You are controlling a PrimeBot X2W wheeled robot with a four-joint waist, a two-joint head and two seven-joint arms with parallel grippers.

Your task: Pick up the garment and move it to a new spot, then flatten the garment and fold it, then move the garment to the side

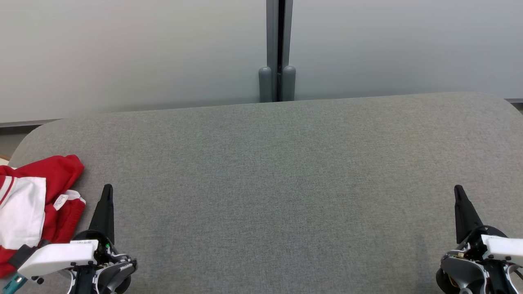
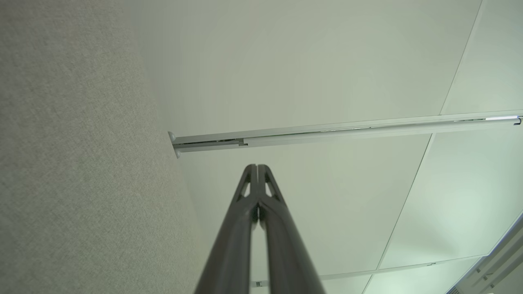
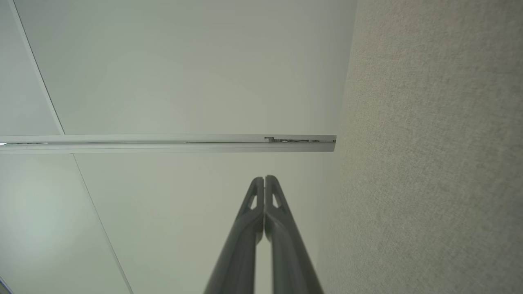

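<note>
While garment [image 1: 36, 204] lies crumpled beside it, left tool [image 1: 107, 188] pressed together, empty; right tool [image 1: 457, 188] likewise.

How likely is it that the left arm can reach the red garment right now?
Probably yes: the garment lies just beside the left arm's shut fingers, with nothing between them.

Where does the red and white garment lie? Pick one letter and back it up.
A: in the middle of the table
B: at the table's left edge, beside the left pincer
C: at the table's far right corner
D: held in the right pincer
B: the garment lies bunched at the left edge of the grey table, just left of the shut, empty left pincer.
</note>
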